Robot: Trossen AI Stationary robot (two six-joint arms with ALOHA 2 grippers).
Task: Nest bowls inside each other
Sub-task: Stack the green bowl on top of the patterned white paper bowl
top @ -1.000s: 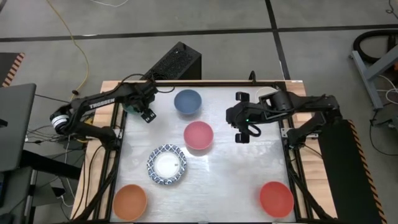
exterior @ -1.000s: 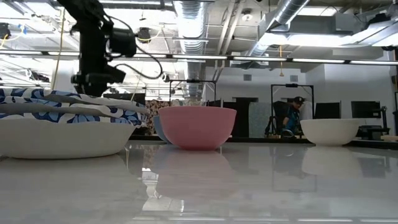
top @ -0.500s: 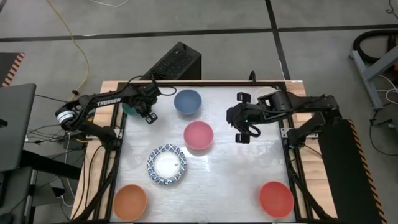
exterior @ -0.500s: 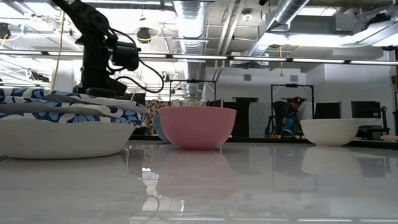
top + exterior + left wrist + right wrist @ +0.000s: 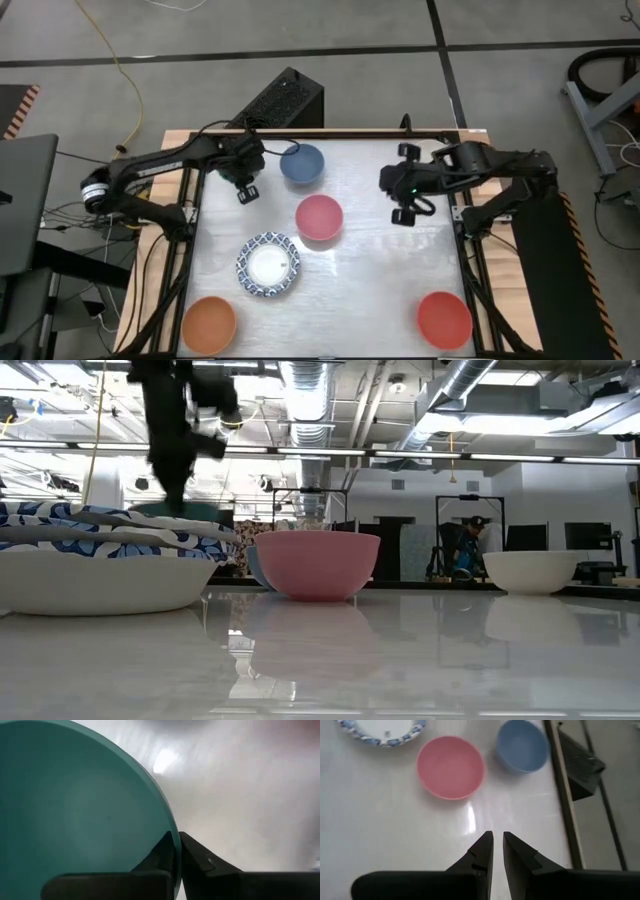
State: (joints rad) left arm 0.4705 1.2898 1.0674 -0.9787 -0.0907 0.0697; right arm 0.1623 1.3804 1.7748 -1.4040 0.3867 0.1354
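Observation:
A teal bowl [image 5: 75, 815] fills the left wrist view, and my left gripper [image 5: 176, 842] is shut on it. In the high view that gripper [image 5: 247, 188] is at the far left of the table, beside the dark blue bowl [image 5: 301, 163]. The teal bowl [image 5: 175, 510] shows low under the arm in the low view. The pink bowl [image 5: 319, 217], a white bowl with a blue-patterned rim [image 5: 268, 266], the orange bowl [image 5: 209, 323] and the red bowl [image 5: 444, 319] stand on their bases. My right gripper [image 5: 405, 205] hovers at the far right, a narrow gap between its fingers and nothing in it. My left gripper pinches the teal bowl's rim [image 5: 172, 832], one finger inside the bowl and one outside its wall. The fingers come steeply from above. The bowl hangs from them with its hollow turned toward the wrist camera; the arm hides its underside in the high view.
A pale bowl [image 5: 530, 571] shows at the right in the low view. A black box [image 5: 285, 100] sits beyond the table's far edge. Bare tabletop [image 5: 380, 280] lies between the pink, patterned and red bowls.
My left gripper has taken hold of the teal bowl at the far left, risen with it and swung toward the dark blue bowl. The bowl has come up off the table. My right gripper has drifted a little toward the table's right edge.

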